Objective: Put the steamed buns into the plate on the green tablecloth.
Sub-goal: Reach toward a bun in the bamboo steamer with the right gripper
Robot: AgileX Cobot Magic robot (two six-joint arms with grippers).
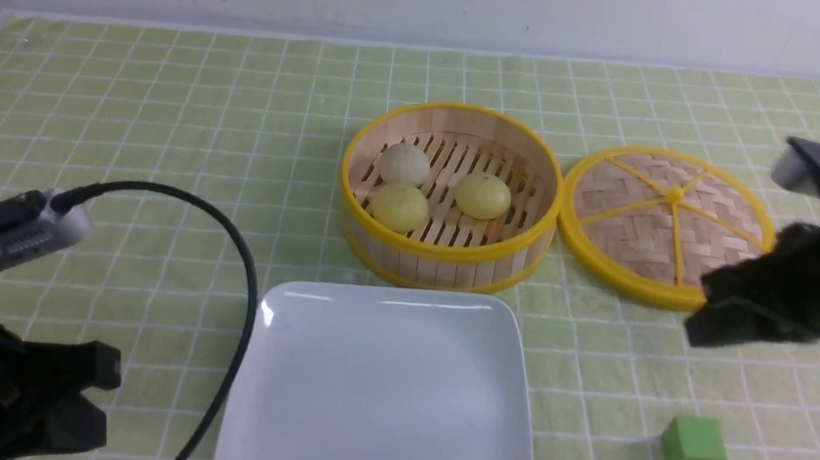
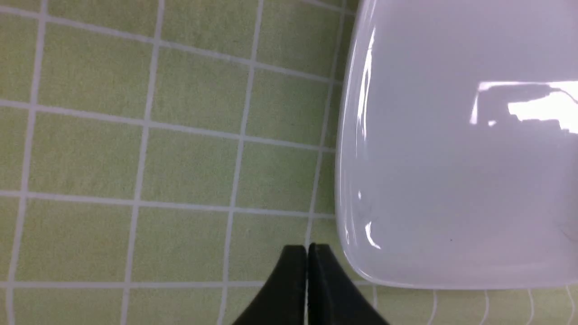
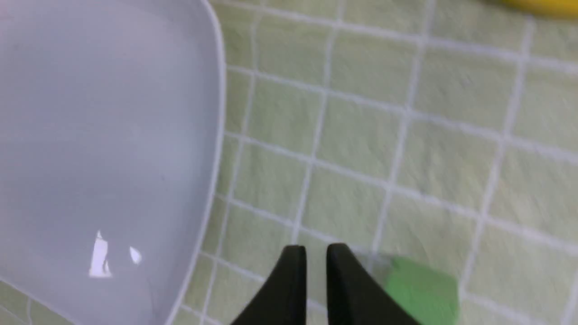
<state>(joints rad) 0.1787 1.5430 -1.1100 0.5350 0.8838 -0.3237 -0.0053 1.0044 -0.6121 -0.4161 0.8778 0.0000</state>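
My left gripper point(image 2: 308, 248) is closed and empty. My right gripper point(image 3: 314, 251), jaws slightly parted, holds nothing. I should open it wider, then descend straight over the yellow bun point(image 1: 483, 196) just right of centre.

1. The tablecloth point(image 1: 162, 120) is light yellow-green, gridded with thin white lines.
2. The plate point(image 1: 376, 409) is glossy white.
3. Two steamed buns point(image 1: 399, 207) are pale yellow, the third bun point(image 1: 403, 163) greyish-white.
4. The steamer basket point(image 1: 446, 253) and woven lid point(image 1: 646, 232) are tan bamboo with yellow rims.
5. The cube point(image 1: 693, 446) is bright green.
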